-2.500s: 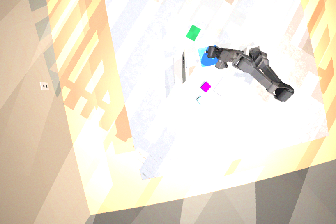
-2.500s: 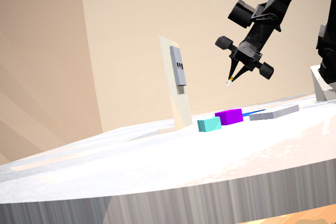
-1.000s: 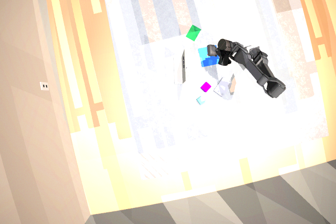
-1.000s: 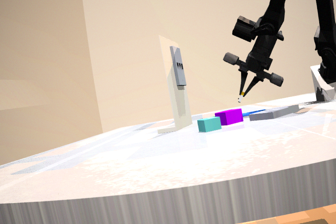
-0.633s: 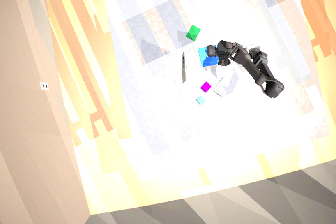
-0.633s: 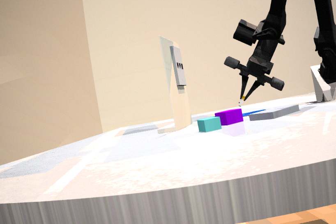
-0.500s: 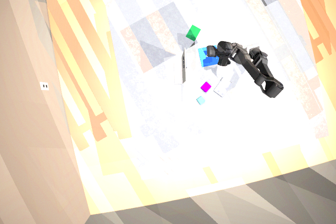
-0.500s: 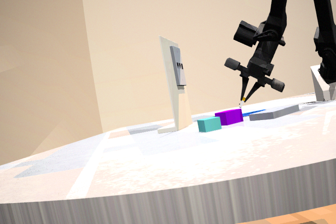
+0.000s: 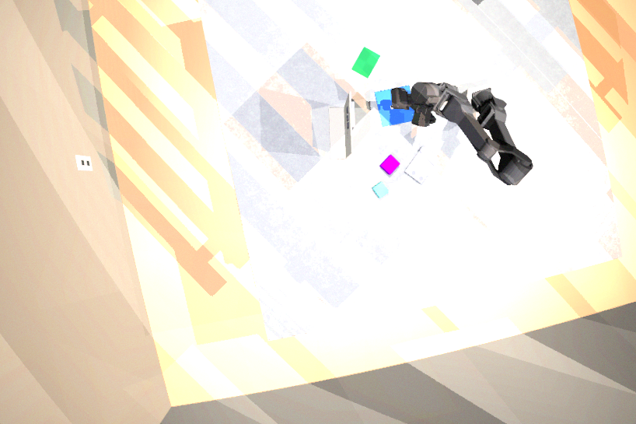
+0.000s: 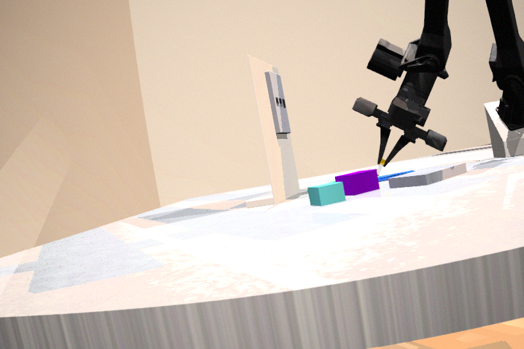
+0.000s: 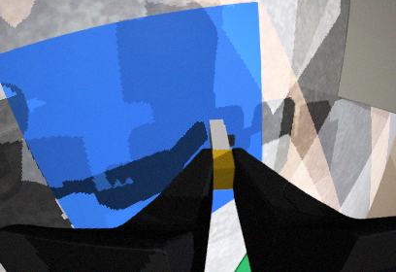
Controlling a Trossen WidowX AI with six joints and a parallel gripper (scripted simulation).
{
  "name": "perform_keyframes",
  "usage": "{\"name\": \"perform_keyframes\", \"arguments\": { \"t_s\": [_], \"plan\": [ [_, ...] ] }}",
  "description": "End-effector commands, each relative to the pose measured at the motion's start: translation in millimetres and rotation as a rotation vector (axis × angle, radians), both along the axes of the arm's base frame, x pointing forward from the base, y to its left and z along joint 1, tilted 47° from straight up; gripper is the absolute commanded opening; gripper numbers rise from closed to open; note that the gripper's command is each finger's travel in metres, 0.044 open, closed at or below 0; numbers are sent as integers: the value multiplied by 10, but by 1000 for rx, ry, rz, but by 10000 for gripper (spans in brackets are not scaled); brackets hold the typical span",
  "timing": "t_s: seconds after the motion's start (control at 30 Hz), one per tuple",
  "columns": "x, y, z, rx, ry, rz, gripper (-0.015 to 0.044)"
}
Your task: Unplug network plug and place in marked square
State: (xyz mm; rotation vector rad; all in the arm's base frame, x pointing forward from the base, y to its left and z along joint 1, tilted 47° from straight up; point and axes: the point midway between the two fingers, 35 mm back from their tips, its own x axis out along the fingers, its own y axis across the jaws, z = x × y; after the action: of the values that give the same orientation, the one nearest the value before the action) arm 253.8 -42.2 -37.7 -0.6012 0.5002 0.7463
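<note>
My gripper (image 10: 382,162) (image 11: 221,157) points steeply down and is shut on the plug. The plug (image 10: 379,169) (image 11: 219,132) is whitish with a yellow part between the fingertips, and its pale end points down. It is out of the panel, low over the blue marked square (image 9: 404,117) (image 10: 398,175) (image 11: 73,86), near the side facing the panel; whether its tip touches the surface I cannot tell. In the top view the arm hides the fingertips. The upright panel (image 10: 264,137) (image 9: 337,136) carries a grey block (image 10: 279,118) with dark, empty-looking socket openings.
A magenta or purple block (image 9: 389,164) (image 10: 360,182) and a teal block (image 9: 379,189) (image 10: 327,194) stand on the near side in the exterior view. A low grey block (image 9: 422,167) (image 10: 419,178) lies beside them. A green patch (image 9: 365,62) lies on the opposite side of the blue square.
</note>
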Motion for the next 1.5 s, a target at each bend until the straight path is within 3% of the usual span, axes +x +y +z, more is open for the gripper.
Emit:
{"name": "perform_keyframes", "arguments": {
  "t_s": [0.0,0.73,0.93,1.47],
  "plan": [
    [-24,29,-34,6,13,-4,0],
    [10,56,-29,4,6,0,0],
    [10,56,-29,4,6,0,156],
    [-57,-7,22,3,11,-1,156]
  ]
}}
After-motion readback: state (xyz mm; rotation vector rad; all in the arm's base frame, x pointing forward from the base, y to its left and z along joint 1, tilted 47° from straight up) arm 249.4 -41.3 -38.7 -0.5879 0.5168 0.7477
